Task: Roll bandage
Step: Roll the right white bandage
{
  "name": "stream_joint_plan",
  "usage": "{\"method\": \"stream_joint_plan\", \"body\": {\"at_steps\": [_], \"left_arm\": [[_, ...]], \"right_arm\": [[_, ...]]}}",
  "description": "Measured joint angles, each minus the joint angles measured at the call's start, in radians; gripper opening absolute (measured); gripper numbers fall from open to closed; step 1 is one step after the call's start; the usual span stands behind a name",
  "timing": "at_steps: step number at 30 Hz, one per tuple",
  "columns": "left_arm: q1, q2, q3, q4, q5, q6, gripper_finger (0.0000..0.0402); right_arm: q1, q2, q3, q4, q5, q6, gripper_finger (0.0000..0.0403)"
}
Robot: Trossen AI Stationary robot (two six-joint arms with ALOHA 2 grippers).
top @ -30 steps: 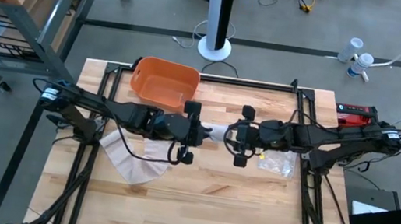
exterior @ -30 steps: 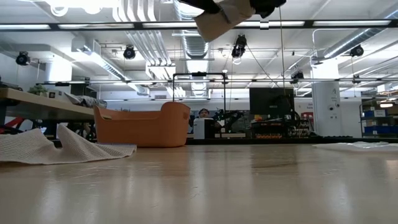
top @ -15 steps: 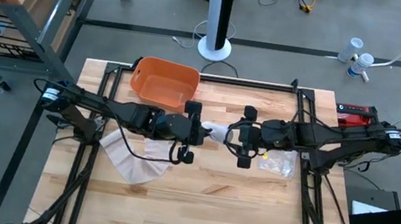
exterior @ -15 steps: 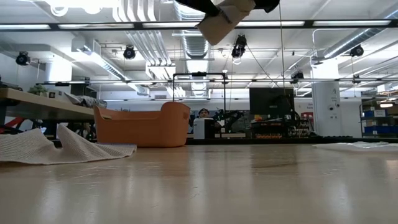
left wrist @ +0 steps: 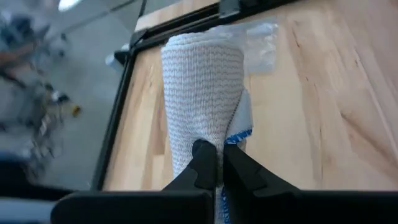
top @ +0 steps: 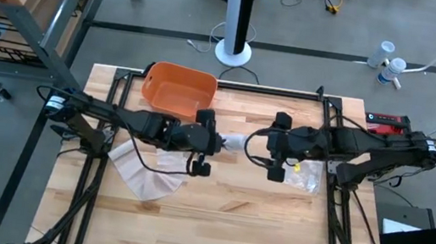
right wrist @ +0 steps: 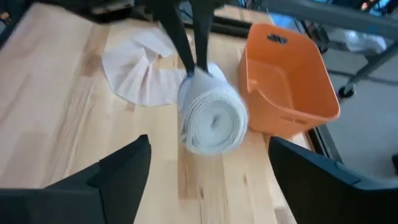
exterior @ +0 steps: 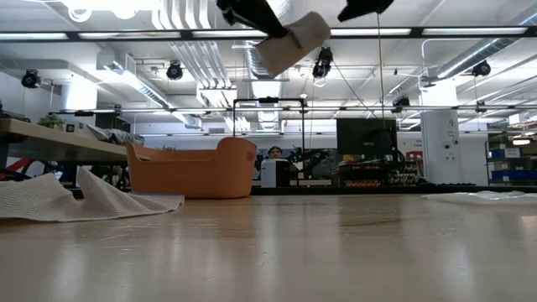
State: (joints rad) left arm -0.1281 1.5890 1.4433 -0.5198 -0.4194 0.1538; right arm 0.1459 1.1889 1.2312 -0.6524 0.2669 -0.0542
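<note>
The bandage (left wrist: pixel 202 93) is a white woven roll held above the table's middle, seen in the high view as bandage (top: pixel 234 144) and at the top of the low view as bandage (exterior: pixel 294 35). My left gripper (left wrist: pixel 219 155) is shut on its near end, coming from the table's left, and shows as left gripper (top: pixel 217 142) from above. My right gripper (top: pixel 265 150) stands open to the right of the roll, apart from it. In its own wrist view the right gripper (right wrist: pixel 208 155) faces the roll's spiral end (right wrist: pixel 212 124). My left gripper pinches the roll's end nearest to it between its two fingers, at the outer layers beside a blue-stitched edge (left wrist: pixel 235 138). The fingers come level from the table's left and lie along the roll. The roll sticks out past the fingertips toward the right, lifted clear of the table.
An orange basket (top: pixel 177 91) stands at the far left of the table. A white mesh cloth (top: pixel 147 172) lies crumpled under my left arm. A clear plastic wrapper (top: pixel 302 178) lies under my right arm. A red tool (top: pixel 387 124) sits at the far right corner.
My right gripper has drawn back from the roll toward the table's right edge and now stands clear of it. The roll stays in my left gripper, lifted, and has tipped a little in the low view.
</note>
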Motion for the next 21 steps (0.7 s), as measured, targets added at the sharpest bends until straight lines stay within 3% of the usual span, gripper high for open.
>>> {"method": "stream_joint_plan", "body": {"at_steps": [7,16,18,21], "left_arm": [[0.072,-0.010,0.000,-0.024,0.017,-0.166,0.0000],[0.145,-0.020,0.000,0.048,0.255,-0.239,0.0000],[0.146,-0.020,0.000,0.066,0.255,-0.250,0.0000],[0.146,-0.020,0.000,0.095,0.254,-0.250,0.0000]], "right_arm": [[0.000,0.006,-0.181,0.084,0.112,0.159,0.0303],[0.001,0.008,-0.551,0.881,0.152,0.139,0.0255],[0.001,0.008,-0.581,0.998,0.152,0.128,0.0240],[0.000,0.022,-0.588,1.041,0.151,0.121,0.0214]]}}
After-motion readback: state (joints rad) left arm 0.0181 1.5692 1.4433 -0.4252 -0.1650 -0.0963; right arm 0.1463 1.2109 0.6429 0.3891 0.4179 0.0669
